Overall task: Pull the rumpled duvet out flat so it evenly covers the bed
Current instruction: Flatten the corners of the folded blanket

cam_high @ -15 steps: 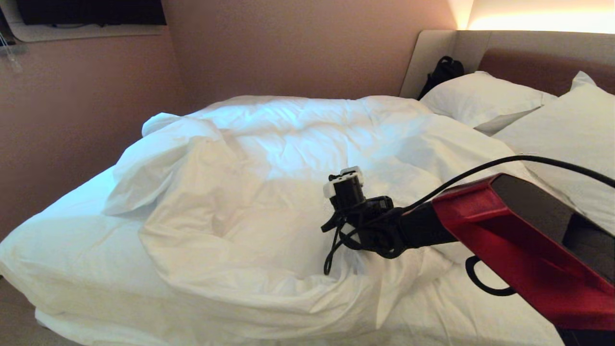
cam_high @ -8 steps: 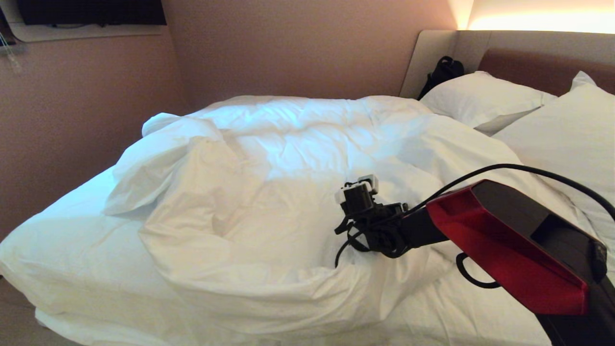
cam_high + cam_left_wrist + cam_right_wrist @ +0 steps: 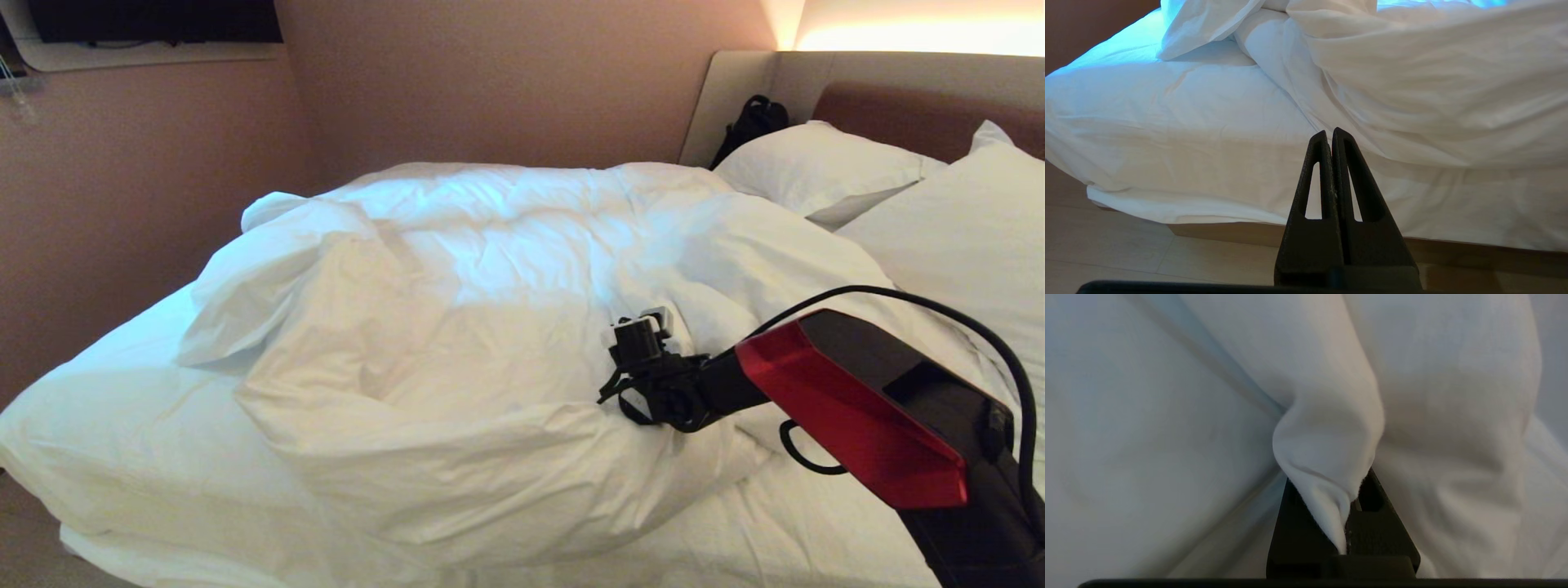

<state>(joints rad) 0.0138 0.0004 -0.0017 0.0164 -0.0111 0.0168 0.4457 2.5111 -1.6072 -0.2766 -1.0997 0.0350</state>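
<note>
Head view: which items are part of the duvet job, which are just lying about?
In the job:
- duvet, bunched in a heap
- bed, sheet bare at one end
- right pincer, shut on a duvet fold
- left pincer, shut, idle by the bed's edge

Just lying about:
- two pillows
- black bag by the headboard

Dim room (warm glow above headboard (image 3: 898, 90))

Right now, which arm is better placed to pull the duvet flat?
The right. Its tool is shut on a fold of the duvet mid-bed. The left tool is shut on nothing, held level beside the bed, well above the floor.
</note>
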